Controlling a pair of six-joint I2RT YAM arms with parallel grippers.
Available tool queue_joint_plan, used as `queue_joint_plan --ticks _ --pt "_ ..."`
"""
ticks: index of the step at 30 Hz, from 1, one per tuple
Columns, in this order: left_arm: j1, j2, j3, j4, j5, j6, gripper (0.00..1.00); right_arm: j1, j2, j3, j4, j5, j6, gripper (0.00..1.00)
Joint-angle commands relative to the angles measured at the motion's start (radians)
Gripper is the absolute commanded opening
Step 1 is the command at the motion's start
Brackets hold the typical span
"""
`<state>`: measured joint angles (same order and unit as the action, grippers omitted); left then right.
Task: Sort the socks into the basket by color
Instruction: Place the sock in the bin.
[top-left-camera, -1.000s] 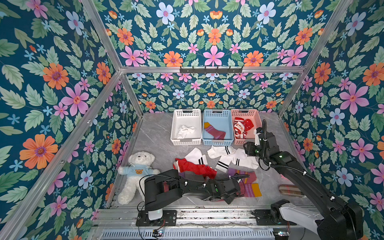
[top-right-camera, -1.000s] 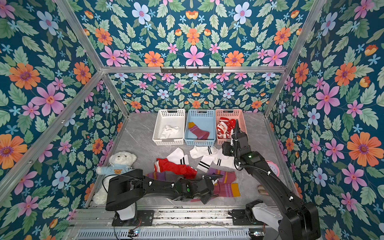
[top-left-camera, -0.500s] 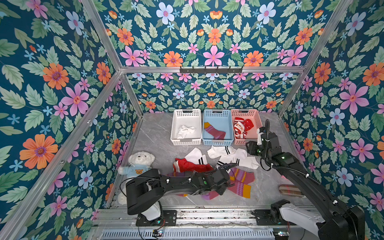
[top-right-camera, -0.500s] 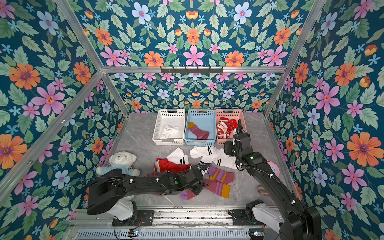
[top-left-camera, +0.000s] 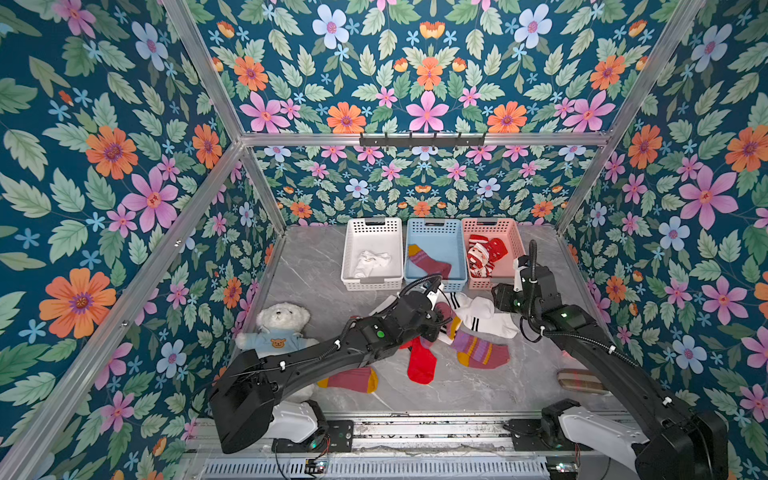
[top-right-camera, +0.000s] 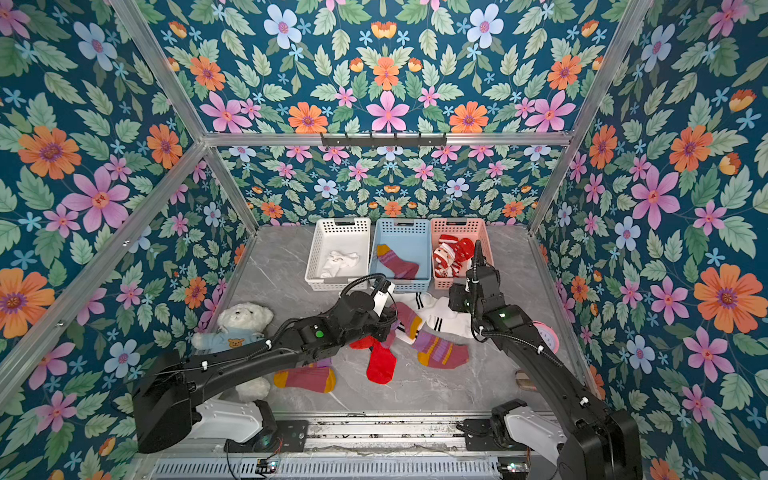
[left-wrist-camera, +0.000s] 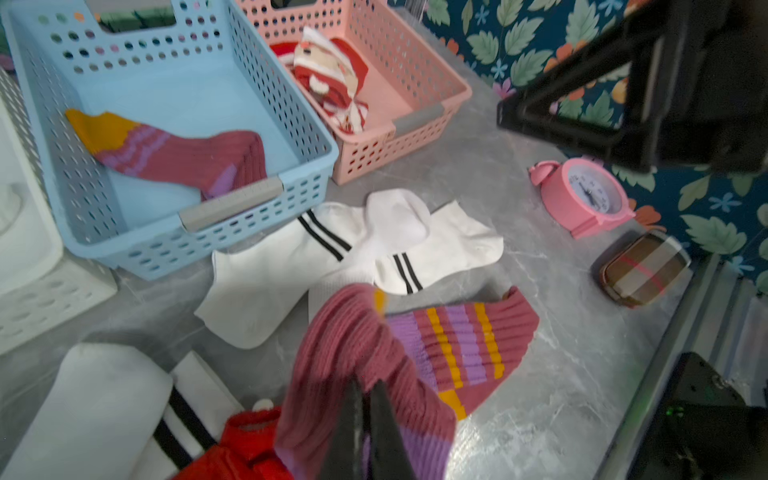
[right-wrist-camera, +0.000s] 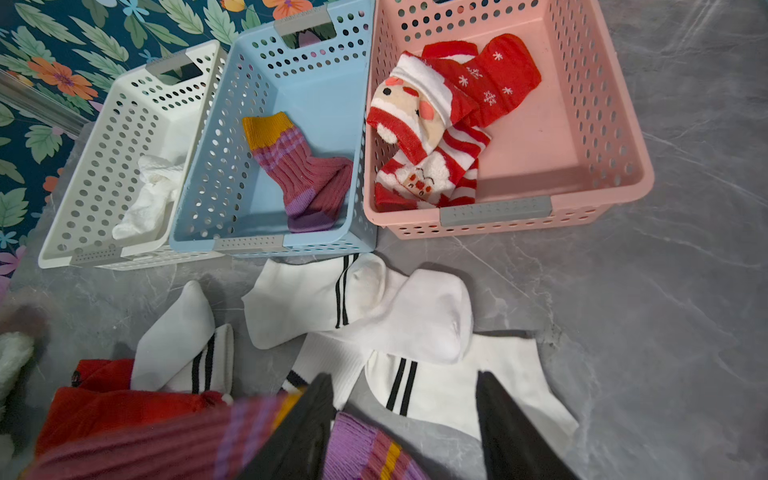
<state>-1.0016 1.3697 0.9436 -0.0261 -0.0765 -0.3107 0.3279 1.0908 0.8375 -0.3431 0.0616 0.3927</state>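
Left hand (left-wrist-camera: 365, 388): you are seeing it clenching the maroon ribbed purple-striped sock (left-wrist-camera: 349, 340).
Right hand (right-wrist-camera: 401, 380): you are seeing it hovering released over the white black-striped socks (right-wrist-camera: 419, 320).

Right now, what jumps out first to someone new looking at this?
The loud floral walls all round. Mid-table, the left fingers pinch a maroon sock raised over the scattered socks, with a white basket, a blue basket and a pink basket along the back; a teddy bear sits at the left edge.

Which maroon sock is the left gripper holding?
The maroon sock hanging over the white socks; the other three lie loose, one in the blue basket.
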Motion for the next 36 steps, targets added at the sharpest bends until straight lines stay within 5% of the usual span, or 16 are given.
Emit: queue_joint_plan --ticks 1,12,27,36 --pt "0.037 0.02 0.055 0.06 -0.014 0.083 0.0 0.0 0.012 -0.001 0.015 0.003 0.012 0.57" --pt "0.217 0.244 0.356 0.054 0.019 0.174 0.0 0.0 0.058 0.01 0.038 -0.04 0.015 0.57" --pt "0.362 0.631 0.818 0.078 0.087 0.096 0.0 0.0 0.055 0.061 -0.011 -0.06 0.002 0.56" --pt "0.433 0.774 0.857 0.236 0.142 0.023 0.0 0.0 0.049 0.037 -0.018 -0.057 0.01 0.56"
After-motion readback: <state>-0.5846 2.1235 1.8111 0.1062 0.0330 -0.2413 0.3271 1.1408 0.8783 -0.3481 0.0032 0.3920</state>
